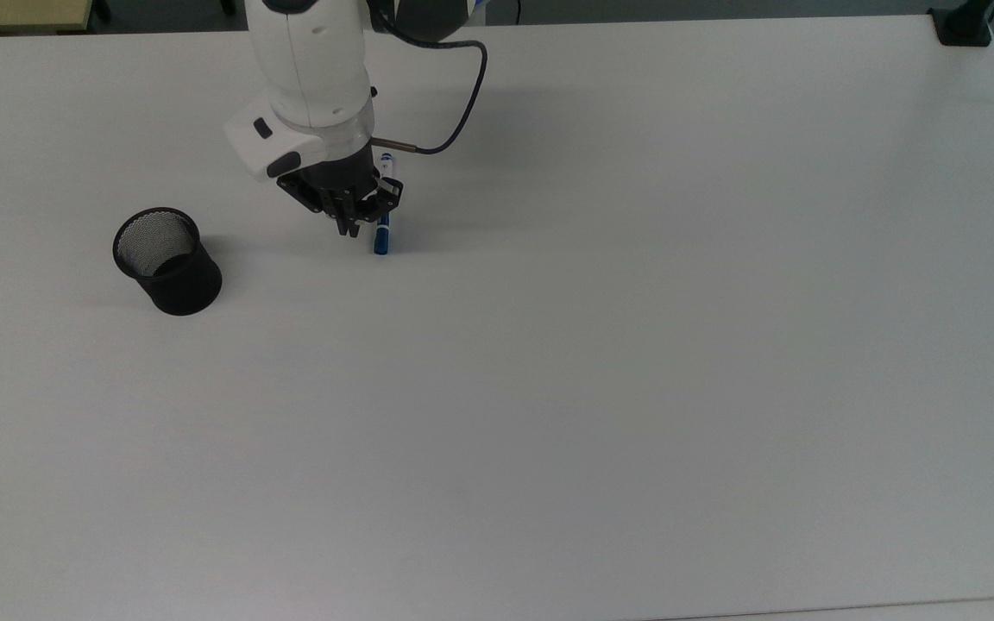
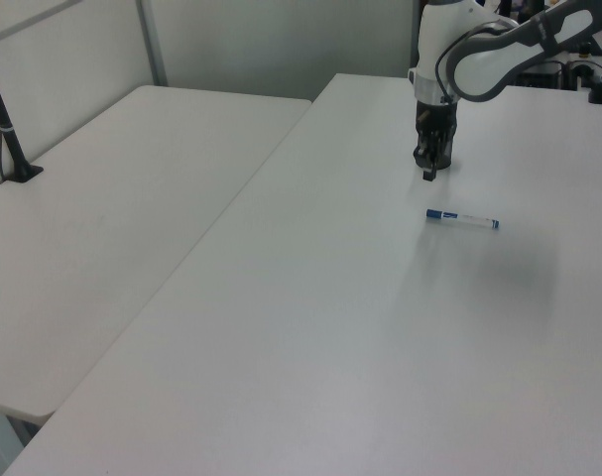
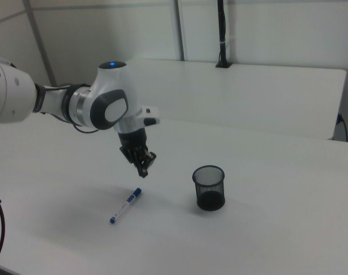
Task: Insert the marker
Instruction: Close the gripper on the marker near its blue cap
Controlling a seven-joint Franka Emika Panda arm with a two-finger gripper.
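Observation:
The marker, white-barrelled with a blue cap, lies flat on the white table; it also lies free in the left view and the right view. My gripper hangs above the table just to the top view's left of the marker, fingers together and holding nothing. The left view has the gripper well above and behind the marker. In the right view the gripper is raised between the marker and the black mesh cup. That cup stands upright further to the top view's left.
A black clamp base sits at the table's far right corner in the top view. A second white table adjoins on the left view's left, with a black post on it.

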